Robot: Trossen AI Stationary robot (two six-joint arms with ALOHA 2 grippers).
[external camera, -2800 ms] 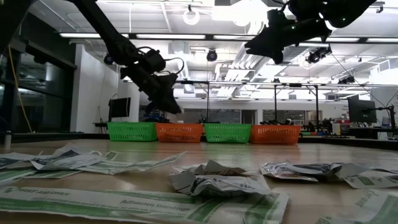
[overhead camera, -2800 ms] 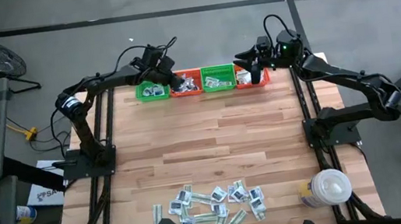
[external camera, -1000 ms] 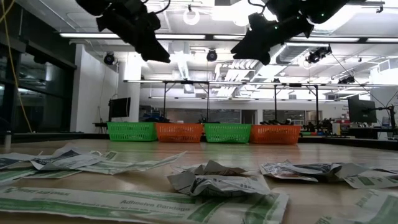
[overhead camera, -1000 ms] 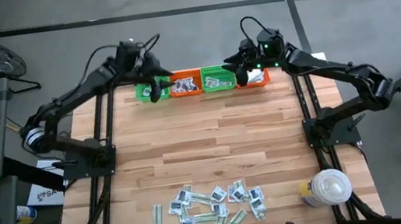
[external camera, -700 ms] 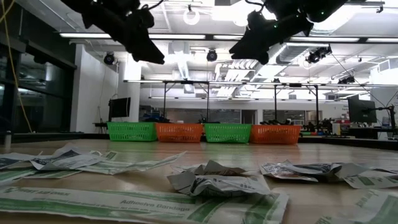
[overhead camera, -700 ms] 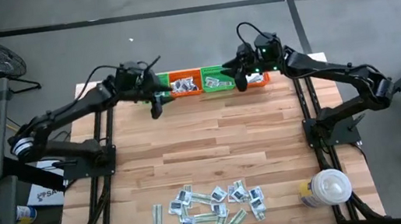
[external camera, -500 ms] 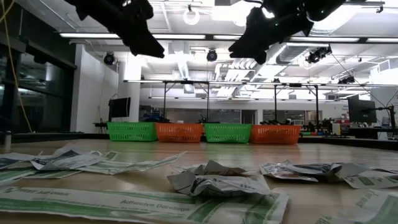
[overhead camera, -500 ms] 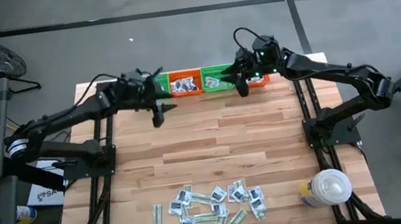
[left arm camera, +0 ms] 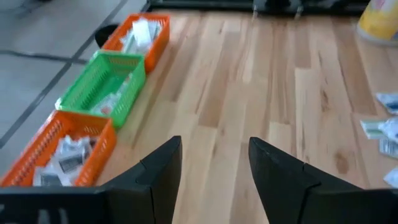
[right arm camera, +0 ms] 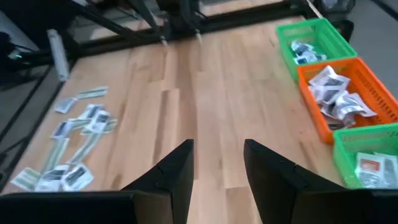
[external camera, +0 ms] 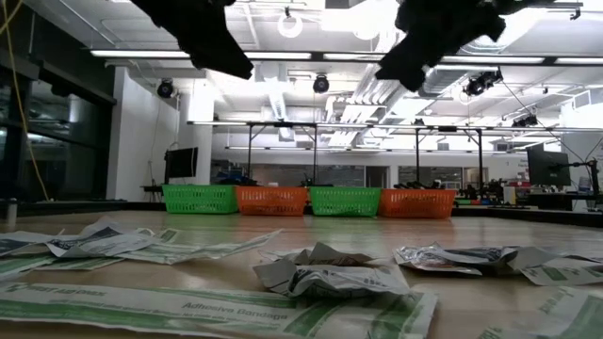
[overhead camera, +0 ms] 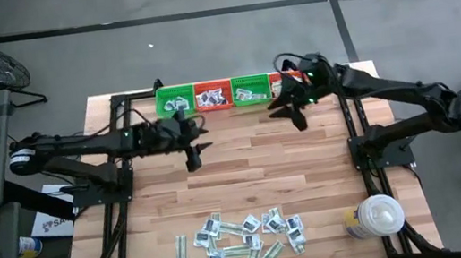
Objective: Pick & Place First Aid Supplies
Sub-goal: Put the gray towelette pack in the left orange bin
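While both arms are swinging back from the far row of baskets toward mid-table, we are noting the left gripper (overhead camera: pixel 194 157) with fingers parted and nothing between them, and the right gripper (overhead camera: pixel 297 118) likewise spread and empty. A second ago both were hovering over the baskets; now they are clearing them and heading out over bare wood, the left farther along than the right. We are reading this as a drop-off finished and the trip back for another pick beginning.

We are counting four baskets at the far edge: green basket (overhead camera: pixel 173 104), orange basket (overhead camera: pixel 211 97), second green basket (overhead camera: pixel 250 91), and a second orange one mostly hidden behind the right arm. Each visible one is holding packets already.

The first aid supplies (overhead camera: pixel 242 240) are lying in one loose heap near the front edge, roughly fifteen packets, squares and strips mixed; overlap is preventing an exact count. One white lidded container (overhead camera: pixel 379 216) is standing near that pile, toward the table's right front corner.
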